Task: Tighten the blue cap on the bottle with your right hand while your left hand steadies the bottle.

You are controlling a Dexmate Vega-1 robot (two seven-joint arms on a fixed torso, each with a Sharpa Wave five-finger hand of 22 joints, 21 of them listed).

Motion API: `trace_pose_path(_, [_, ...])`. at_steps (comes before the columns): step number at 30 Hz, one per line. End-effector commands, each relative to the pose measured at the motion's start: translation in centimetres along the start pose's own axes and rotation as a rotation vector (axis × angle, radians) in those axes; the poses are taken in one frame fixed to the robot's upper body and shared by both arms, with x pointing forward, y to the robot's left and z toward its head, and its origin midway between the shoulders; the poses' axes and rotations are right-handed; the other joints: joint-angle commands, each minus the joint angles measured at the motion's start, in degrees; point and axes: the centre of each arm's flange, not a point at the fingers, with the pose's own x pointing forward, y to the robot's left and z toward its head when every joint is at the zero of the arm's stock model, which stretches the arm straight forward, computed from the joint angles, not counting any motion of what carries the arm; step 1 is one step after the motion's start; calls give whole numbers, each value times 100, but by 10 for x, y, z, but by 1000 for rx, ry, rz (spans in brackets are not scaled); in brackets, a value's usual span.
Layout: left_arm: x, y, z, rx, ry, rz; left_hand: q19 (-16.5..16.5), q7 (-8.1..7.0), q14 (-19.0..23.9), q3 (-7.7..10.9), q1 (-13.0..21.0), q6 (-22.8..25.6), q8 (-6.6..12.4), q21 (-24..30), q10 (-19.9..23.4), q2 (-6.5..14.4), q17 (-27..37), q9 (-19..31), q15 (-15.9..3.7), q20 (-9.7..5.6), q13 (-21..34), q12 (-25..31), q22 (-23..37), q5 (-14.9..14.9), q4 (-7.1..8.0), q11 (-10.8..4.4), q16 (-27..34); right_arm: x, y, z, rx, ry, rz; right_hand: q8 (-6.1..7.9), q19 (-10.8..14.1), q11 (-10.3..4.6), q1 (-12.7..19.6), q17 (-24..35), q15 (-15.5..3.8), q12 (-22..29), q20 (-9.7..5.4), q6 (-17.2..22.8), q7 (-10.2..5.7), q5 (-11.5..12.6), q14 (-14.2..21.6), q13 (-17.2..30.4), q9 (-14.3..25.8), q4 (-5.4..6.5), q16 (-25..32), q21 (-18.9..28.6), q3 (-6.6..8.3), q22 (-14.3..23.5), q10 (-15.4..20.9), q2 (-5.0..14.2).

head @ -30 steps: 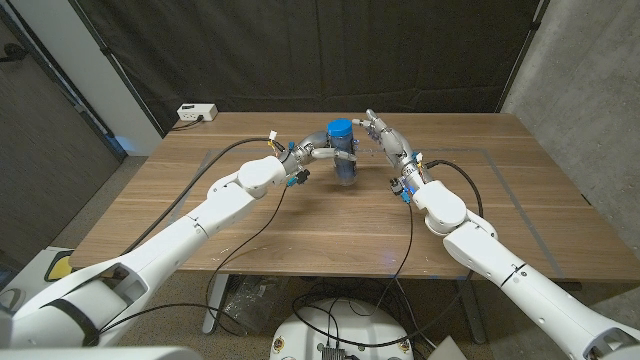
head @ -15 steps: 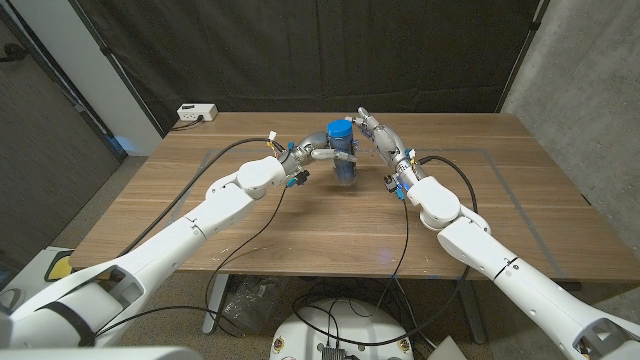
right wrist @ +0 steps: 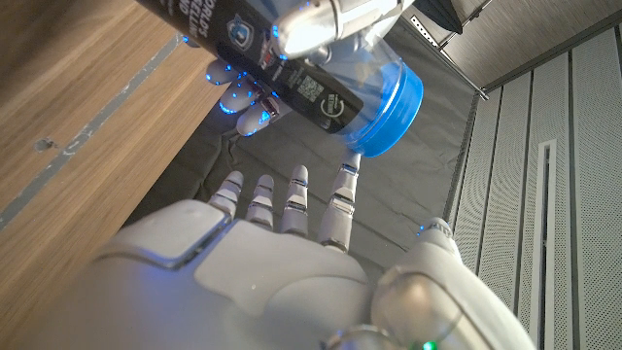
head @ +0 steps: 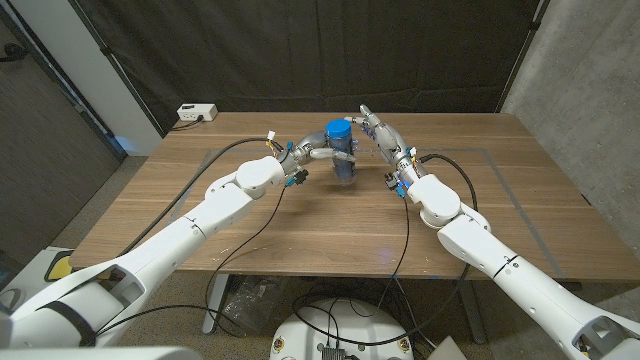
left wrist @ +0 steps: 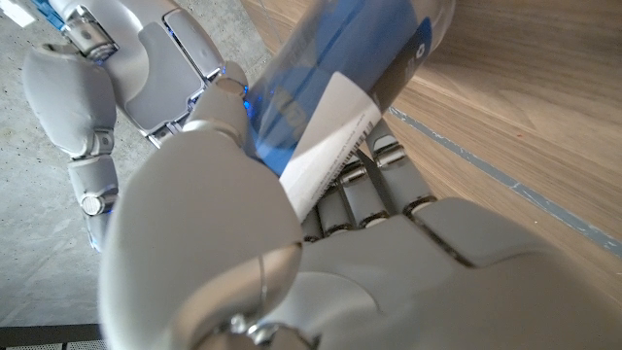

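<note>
Toward the far middle of the wooden table (head: 330, 215), away from the robot, is the bottle (head: 342, 153), held upright, its base above the wood. Taking the bottle as landmark: the table stretches out all around it, with thin tape lines running across the top on the far side of it and off to its right.

The left hand (head: 312, 153) sits just left of the bottle, fingers (left wrist: 360, 190) wrapped round the body and thumb closed over the front, clamped on it. The left wrist view shows a white label panel pinned under that grip.

The right hand (head: 378, 131) is just right of the bottle, level with the cap. Its fingers (right wrist: 292, 199) are straight and spread apart, holding nothing. One fingertip reaches close to the cap's rim; whether it touches, cannot tell.

Bottle body is clear with a blue tint and carries a dark printed label. What is inside, cannot tell.

The blue cap (head: 340, 130) sits on top of the bottle, wide and round.

Well off to the bottle's left, at the table's far corner, lies a small white power strip (head: 197, 113)
</note>
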Motion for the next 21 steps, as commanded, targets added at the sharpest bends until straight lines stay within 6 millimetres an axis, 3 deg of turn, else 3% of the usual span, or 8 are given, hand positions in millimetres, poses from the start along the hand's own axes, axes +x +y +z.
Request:
trace_pose_path(1, [1,6,-3,-11,-7,12,14,21,16,474,75,75,-9,27,-35,387,15,21,-33,-36,20,-21,8,0,397,-31,7,-1,0,0,-1,2,-2,89,33,-21,-15,16,-9,64,39,201,12,18,7,22,50,9,17,13,5,14,59,35])
trace_pose_path(12, [8,8,-4,-21,0,-21,134,81,145,551,130,55,-14,69,10,431,22,23,-62,-43,21,-6,5,4,363,-59,48,-8,-4,-5,14,15,-7,168,19,-32,-4,14,5,95,39,456,-104,22,29,20,49,6,20,2,14,13,148,52])
trace_pose_path(21, [10,8,-4,-19,8,-9,91,78,110,559,110,37,-20,48,-23,407,24,23,-65,-26,22,-19,2,-7,365,12,28,-8,-8,-4,44,3,-5,168,28,-52,11,12,-10,101,38,496,-107,25,58,20,39,2,28,4,25,14,170,68])
